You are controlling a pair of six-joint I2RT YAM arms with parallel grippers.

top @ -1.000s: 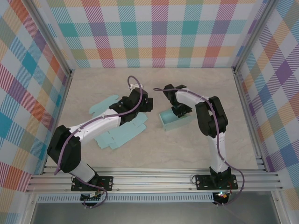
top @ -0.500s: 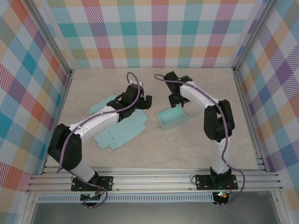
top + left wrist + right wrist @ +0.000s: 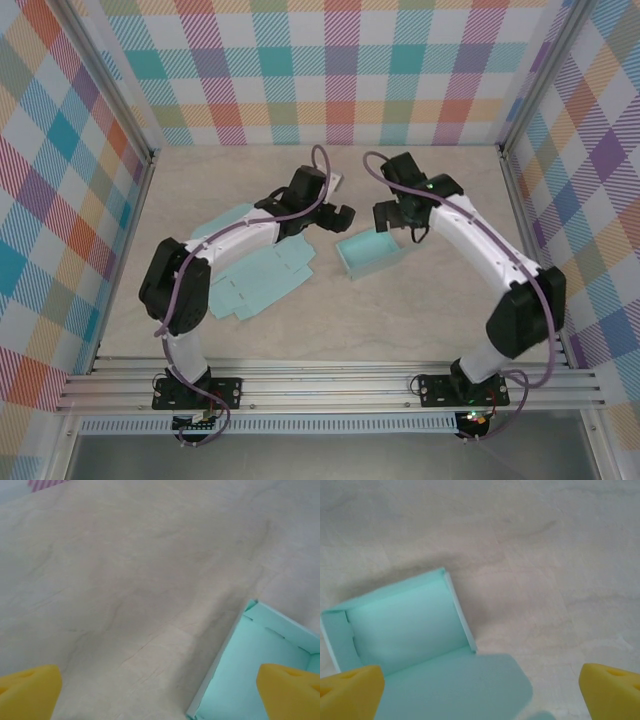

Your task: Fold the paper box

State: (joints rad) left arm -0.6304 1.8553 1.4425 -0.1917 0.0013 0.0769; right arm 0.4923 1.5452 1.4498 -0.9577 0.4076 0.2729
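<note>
The paper box is a teal open tray standing on the marble table, mid-right. In the right wrist view the box shows its inside, with one flap lying out flat below it. My right gripper hovers just behind the box, open and empty; its yellow fingertips stand wide apart around the gripper. My left gripper is open and empty too, just behind the box's left end. In the left wrist view the box's corner lies by the right fingertip of that gripper.
Two flat teal cardboard blanks lie left of the box, one under the left arm and one farther back left. Checked walls and metal posts close in the table on three sides.
My right gripper has opened, let go of the box and pulled back behind it. The left arm has swung right, toward the box's back left.
</note>
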